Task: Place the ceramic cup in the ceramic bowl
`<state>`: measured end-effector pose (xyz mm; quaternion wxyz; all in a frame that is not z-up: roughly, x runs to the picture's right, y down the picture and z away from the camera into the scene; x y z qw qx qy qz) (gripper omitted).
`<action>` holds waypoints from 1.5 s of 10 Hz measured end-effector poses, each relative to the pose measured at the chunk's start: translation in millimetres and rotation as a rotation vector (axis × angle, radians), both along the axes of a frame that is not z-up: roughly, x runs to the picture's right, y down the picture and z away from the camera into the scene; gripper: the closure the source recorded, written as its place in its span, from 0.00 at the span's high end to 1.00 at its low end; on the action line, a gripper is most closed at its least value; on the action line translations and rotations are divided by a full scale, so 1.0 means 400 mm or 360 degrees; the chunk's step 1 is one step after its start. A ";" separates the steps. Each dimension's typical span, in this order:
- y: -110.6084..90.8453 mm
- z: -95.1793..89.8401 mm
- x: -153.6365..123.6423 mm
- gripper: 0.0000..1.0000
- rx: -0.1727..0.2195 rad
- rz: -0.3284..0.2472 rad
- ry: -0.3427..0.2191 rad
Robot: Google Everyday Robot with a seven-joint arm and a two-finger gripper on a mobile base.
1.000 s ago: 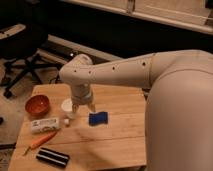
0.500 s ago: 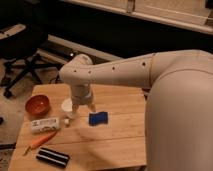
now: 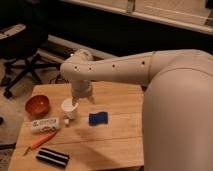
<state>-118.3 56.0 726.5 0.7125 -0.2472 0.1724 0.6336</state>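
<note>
The white ceramic cup point(image 3: 69, 108) stands upright on the wooden table point(image 3: 120, 145), left of its middle. The orange-red ceramic bowl point(image 3: 38, 105) sits a short way to the cup's left, near the table's left edge, and looks empty. My gripper point(image 3: 75, 101) hangs from the white arm point(image 3: 115, 70) straight down at the cup's right rim, but well above it. The wrist hides the top of the gripper.
A white packet point(image 3: 45, 125) and a tiny white cube point(image 3: 66, 121) lie in front of the cup. A blue sponge point(image 3: 98, 118) lies to its right. An orange carrot point(image 3: 41, 141) and a black striped bar point(image 3: 52, 157) lie near the front left. An office chair point(image 3: 22, 47) stands behind the table.
</note>
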 end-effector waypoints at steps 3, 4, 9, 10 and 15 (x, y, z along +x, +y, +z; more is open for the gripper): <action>-0.044 0.082 -0.025 0.65 0.0035 0.0016 -0.0086; -0.054 0.114 -0.029 0.65 0.0042 0.0012 -0.0100; -0.003 0.268 -0.083 0.61 -0.0005 -0.0055 -0.0162; 0.017 0.286 -0.093 0.52 -0.0025 -0.0072 -0.0169; 0.067 0.287 -0.145 0.02 -0.0104 -0.0107 -0.0259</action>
